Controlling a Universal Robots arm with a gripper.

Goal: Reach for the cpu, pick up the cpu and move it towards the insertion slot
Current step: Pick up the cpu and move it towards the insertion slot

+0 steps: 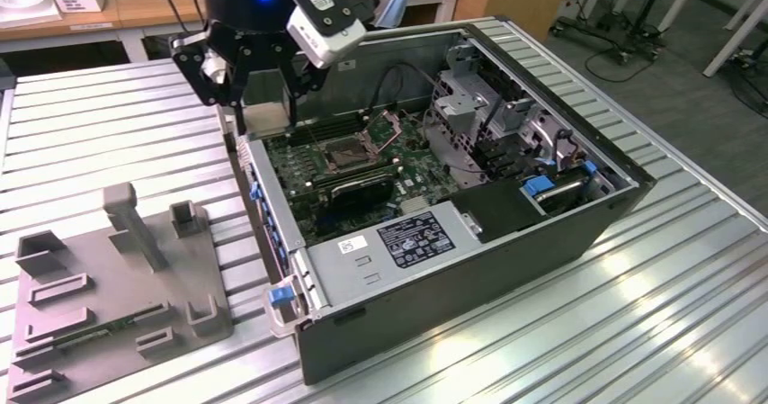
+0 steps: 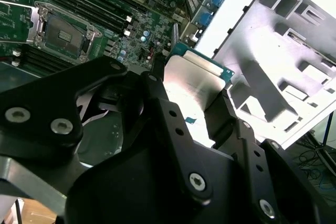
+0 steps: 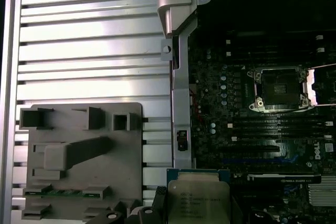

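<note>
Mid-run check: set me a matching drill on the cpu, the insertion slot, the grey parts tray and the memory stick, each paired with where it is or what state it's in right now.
Things:
1. cpu
2. insertion slot
3. grey parts tray
4. memory stick

Places or states:
A. lying in the tray's long narrow recess
B. on the ribbed table beside the open computer case
C. gripped in the end effector, above the case edge
D. on the motherboard, bracket open, socket empty

Pairs: 1-C, 2-D, 3-B, 4-A
</note>
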